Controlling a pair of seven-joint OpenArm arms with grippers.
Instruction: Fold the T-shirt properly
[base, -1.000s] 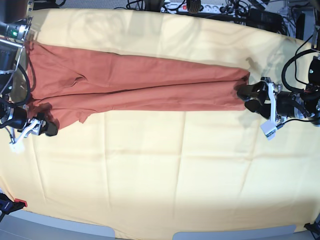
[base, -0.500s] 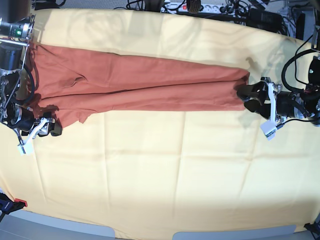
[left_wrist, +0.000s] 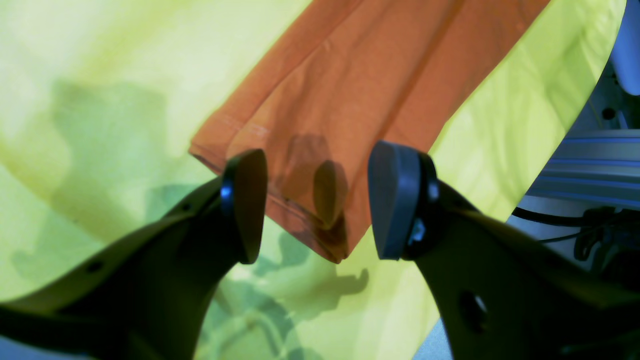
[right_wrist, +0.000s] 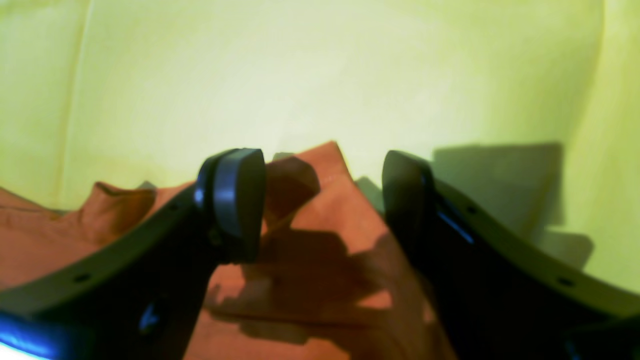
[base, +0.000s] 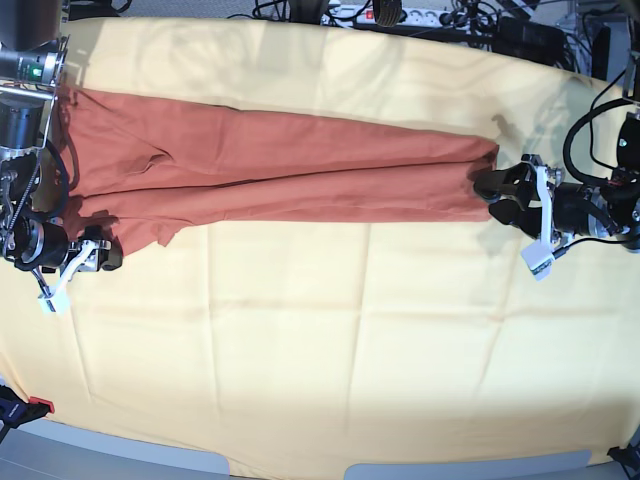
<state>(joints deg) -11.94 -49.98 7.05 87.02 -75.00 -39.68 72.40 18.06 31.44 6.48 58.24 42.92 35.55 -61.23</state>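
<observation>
**T-shirt, folded lengthwise, on covered surface**

T-shirt (base: 270, 170): long rust-orange band lying flat across the far half of the pale yellow cloth (base: 330, 340). Left pincer (left_wrist: 317, 202): wide, empty, hovering well above one end. Right pincer (right_wrist: 322, 200): wide, empty, poised over the opposite end's corner.

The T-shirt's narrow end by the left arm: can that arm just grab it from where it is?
No, it must come down first. The left end effector is open well above the T-shirt hem, the fabric corner below its jaws, nothing blocking.
</observation>
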